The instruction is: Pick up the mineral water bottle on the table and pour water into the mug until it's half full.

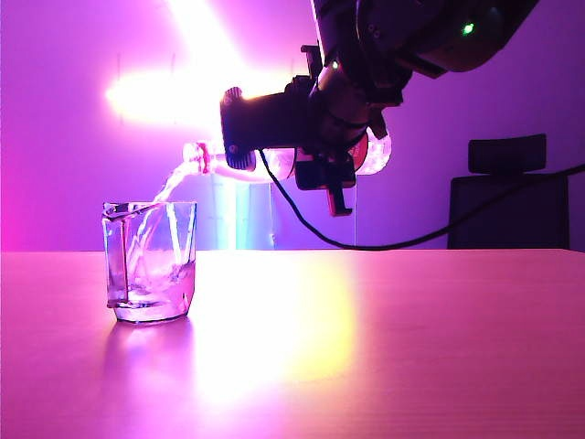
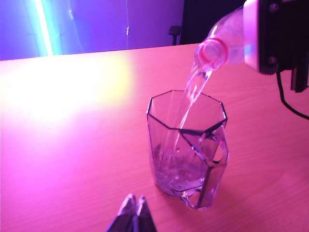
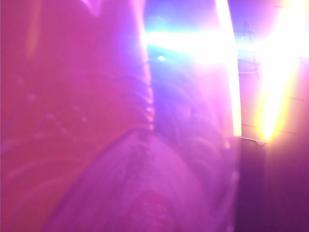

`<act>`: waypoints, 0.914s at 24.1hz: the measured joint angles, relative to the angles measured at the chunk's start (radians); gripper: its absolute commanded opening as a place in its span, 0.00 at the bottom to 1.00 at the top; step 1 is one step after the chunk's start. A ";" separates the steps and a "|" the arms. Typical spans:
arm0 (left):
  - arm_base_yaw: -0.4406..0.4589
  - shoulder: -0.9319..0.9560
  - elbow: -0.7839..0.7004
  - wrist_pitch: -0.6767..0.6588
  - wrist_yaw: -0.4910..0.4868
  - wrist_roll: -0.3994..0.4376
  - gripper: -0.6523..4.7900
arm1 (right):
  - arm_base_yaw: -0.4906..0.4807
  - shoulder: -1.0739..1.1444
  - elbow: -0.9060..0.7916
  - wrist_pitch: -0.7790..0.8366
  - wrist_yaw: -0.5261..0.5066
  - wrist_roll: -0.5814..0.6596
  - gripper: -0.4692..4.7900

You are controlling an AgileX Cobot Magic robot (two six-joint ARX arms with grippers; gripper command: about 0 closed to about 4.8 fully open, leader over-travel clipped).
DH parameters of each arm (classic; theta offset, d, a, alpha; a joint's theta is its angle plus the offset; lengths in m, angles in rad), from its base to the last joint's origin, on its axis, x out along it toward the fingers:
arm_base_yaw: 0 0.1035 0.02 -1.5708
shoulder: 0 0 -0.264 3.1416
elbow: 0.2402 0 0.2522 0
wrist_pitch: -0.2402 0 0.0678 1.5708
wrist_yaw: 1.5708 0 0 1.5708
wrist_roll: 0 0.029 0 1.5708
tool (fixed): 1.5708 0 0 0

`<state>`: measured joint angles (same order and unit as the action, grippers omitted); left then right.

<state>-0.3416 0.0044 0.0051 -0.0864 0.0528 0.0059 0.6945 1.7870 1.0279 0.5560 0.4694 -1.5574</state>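
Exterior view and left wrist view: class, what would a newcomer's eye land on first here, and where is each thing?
First, the mineral water bottle, tipped almost level in the right gripper above the table's left side, sending a stream of water into the mug below its mouth. Next, the glaring light behind, washing everything pink-purple. The left gripper sits shut, near the mug.
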 measured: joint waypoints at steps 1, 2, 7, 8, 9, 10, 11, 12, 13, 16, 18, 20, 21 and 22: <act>0.000 0.000 0.000 0.000 0.000 0.000 0.12 | 0.000 0.000 0.000 0.003 0.000 0.000 0.52; 0.000 0.000 0.000 0.000 0.000 0.000 0.12 | 0.000 0.000 0.000 0.003 0.000 0.000 0.52; 0.000 0.000 0.000 0.000 0.000 0.000 0.12 | 0.000 0.000 0.000 0.003 0.000 0.000 0.52; 0.000 0.000 0.000 0.000 0.000 0.000 0.12 | 0.000 0.000 0.000 0.003 0.001 0.000 0.52; 0.000 0.000 0.000 0.000 0.000 0.000 0.12 | 0.000 0.000 0.000 0.003 0.001 0.000 0.52; 0.000 0.000 0.000 0.000 0.000 0.000 0.12 | 0.000 0.000 0.000 0.003 0.001 0.000 0.52; 0.000 0.000 0.000 0.000 0.000 0.000 0.12 | 0.000 0.000 0.000 0.003 0.001 0.000 0.52; 0.000 0.000 0.000 0.000 0.000 0.000 0.12 | 0.000 0.000 0.000 0.003 0.001 0.000 0.52; 0.000 0.000 0.000 0.000 0.000 0.000 0.12 | 0.000 0.000 0.000 0.003 0.001 0.000 0.52; 0.000 0.000 0.000 0.000 0.000 0.000 0.12 | 0.000 0.000 0.000 0.003 0.001 0.000 0.52; 0.000 0.000 0.000 0.000 0.000 0.000 0.12 | 0.000 0.000 0.000 0.003 0.001 0.000 0.52; 0.000 0.000 0.000 0.000 0.000 0.000 0.12 | 0.000 0.000 0.001 0.000 0.001 0.021 0.52; 0.000 0.000 0.000 0.000 0.000 0.000 0.12 | 0.000 0.000 0.002 -0.010 0.001 0.043 0.52; 0.000 0.000 0.000 0.000 0.000 0.000 0.12 | 0.000 0.000 0.002 -0.020 0.001 0.060 0.52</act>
<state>-0.3416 0.0044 0.0051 -0.0864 0.0528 0.0059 0.6945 1.7866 1.0294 0.5358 0.4706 -1.4975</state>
